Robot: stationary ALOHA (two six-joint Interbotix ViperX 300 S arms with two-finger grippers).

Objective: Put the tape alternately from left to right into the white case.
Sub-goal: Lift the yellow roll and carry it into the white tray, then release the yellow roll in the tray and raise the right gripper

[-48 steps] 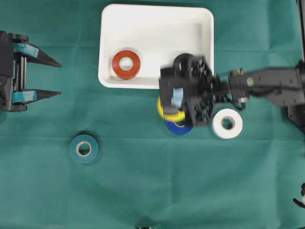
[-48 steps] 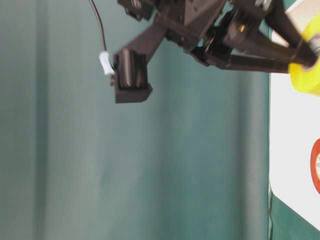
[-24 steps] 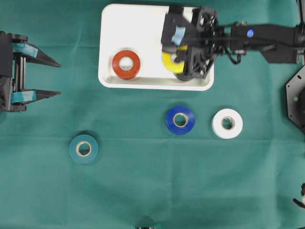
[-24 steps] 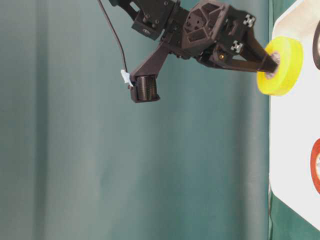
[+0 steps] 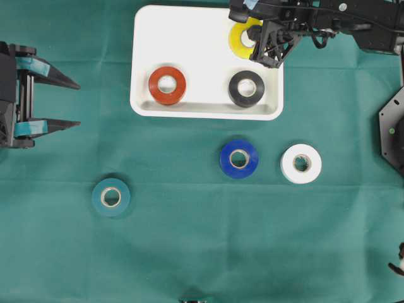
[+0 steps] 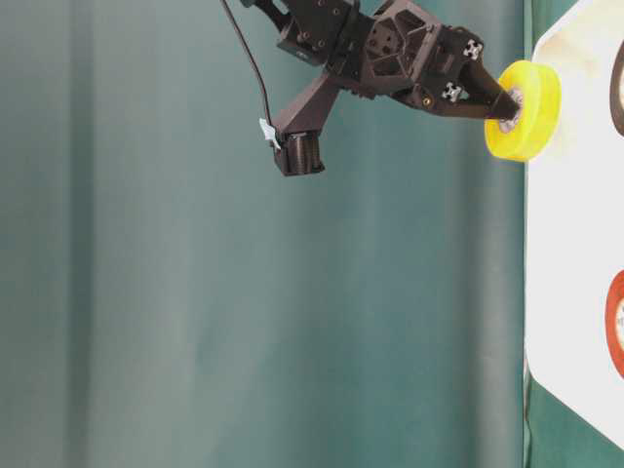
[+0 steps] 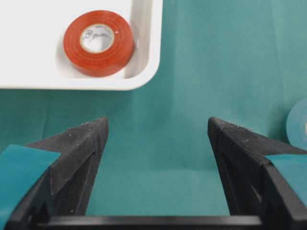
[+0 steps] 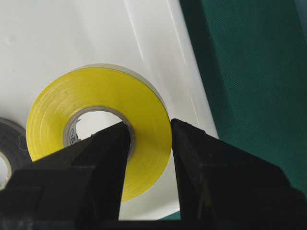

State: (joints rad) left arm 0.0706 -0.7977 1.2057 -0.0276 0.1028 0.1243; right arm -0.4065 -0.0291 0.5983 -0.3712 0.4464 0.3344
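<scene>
While your right tool [image 5: 260,39] pinches the yellow roll [image 5: 243,36] over the white case [image 5: 144,63], seemingly unreleased, red [image 5: 167,85] and black [image 5: 246,88] lie inside; blue [image 5: 239,158], white [image 5: 301,163], teal [image 5: 112,197] wait below it; left tool [image 5: 63,101] gapes empty.

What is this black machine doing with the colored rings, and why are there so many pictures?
It is a robot with two arms, photographed at one moment by four cameras: one looks down from above, one sits low by the table, and one rides on each arm's wrist. The right gripper pinches a yellow tape roll between its fingers, over the white case. A red roll and a black roll already lie in the case. On the green cloth wait a blue roll, a white roll and a teal roll. The left gripper is open and empty.
</scene>
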